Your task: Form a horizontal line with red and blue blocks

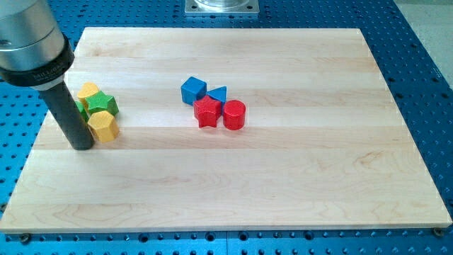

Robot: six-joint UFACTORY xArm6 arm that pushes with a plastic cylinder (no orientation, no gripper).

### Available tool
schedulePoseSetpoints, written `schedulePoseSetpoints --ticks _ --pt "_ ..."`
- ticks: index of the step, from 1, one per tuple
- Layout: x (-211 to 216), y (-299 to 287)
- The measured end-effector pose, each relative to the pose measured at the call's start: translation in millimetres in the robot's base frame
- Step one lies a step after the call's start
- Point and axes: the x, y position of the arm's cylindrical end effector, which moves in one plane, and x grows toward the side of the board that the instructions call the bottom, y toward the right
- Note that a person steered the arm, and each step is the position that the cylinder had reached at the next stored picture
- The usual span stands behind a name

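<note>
A blue cube (192, 91) and a blue triangular block (218, 94) lie side by side a little left of the board's middle. Just below them sit a red star-shaped block (207, 112) and a red cylinder (234, 115), touching each other. The four form a tight cluster. My tip (82, 145) is at the board's left side, far left of that cluster, its rod standing against a yellow block.
A group at the left holds a yellow block (88, 91), a green star-shaped block (98, 104) and a yellow hexagonal block (103, 126). The wooden board (283, 177) lies on a blue perforated table (425, 64). The arm's grey body (28, 35) fills the top left corner.
</note>
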Motion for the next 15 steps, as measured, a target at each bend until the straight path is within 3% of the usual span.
schedulePoseSetpoints --ticks 5,6,8,10,12,14,15 --pt "2 -1" --pt "21 4" --pt "39 87" --pt "2 170" --pt "-76 184" --pt "-93 203" --pt "-91 259"
